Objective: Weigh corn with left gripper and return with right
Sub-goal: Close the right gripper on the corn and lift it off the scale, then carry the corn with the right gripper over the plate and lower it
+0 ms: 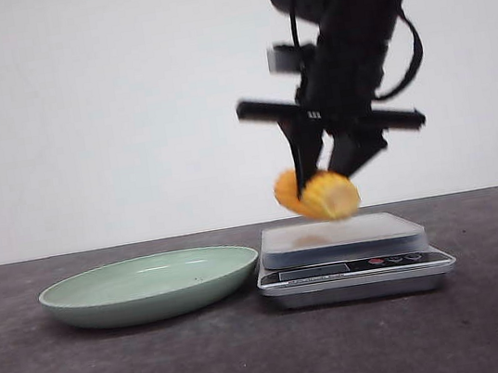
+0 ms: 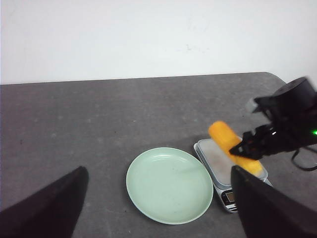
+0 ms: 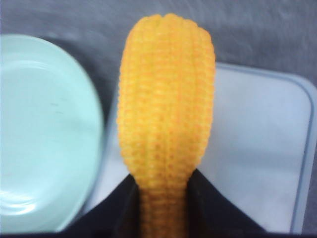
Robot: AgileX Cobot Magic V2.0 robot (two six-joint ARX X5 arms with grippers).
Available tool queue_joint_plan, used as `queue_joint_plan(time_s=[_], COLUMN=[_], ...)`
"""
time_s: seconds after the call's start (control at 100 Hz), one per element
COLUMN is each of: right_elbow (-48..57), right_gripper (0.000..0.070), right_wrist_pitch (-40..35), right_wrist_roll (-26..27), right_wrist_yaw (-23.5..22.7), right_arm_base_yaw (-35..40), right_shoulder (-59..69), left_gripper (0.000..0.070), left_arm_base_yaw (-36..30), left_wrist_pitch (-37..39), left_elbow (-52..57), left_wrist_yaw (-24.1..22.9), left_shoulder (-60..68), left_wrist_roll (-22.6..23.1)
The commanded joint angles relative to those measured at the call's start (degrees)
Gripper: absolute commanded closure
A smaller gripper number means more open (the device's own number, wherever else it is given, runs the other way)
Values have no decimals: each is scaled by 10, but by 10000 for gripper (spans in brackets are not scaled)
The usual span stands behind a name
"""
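The corn [image 1: 318,194] is a short yellow-orange cob with ribbed kernel rows. My right gripper [image 1: 329,172] is shut on it and holds it a little above the left part of the scale's platform [image 1: 342,236]. In the right wrist view the corn [image 3: 166,114] stands between the two black fingers [image 3: 124,208], over the left part of the scale. In the left wrist view the corn [image 2: 234,147] hangs over the scale [image 2: 218,166]. My left gripper [image 2: 158,208] is open and empty, high above the table, and is out of the front view.
An empty pale green dish [image 1: 149,286] sits just left of the silver scale, close to its edge. It also shows in the left wrist view [image 2: 169,185] and the right wrist view [image 3: 44,134]. The dark table [image 1: 257,363] runs to a white wall.
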Motion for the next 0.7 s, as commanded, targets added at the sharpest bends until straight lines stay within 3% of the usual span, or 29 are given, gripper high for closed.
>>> queue_joint_plan(time_s=[0.0,0.19,0.43,0.69], right_elbow=[18,18,26,125], right_gripper=[700,700,700,700], right_wrist_pitch=[9,10,19,-2], right_wrist_roll=[-29,-57,-70,-74], right_wrist_yaw=[2,-4,-49,-60], right_arm_base_yaw=[15,51,112,206], right_shoulder=[-33,-140,-274,-295], left_gripper=[150,150,150,150], left_arm_base_yaw=[-6,-6,-6,-6], left_wrist_pitch=[4,3,-12,-12], left_elbow=[7,7,7,7], left_wrist_yaw=[-2,-2,-6,-6], left_shoulder=[2,2,2,2], left_wrist_roll=[0,0,0,-2])
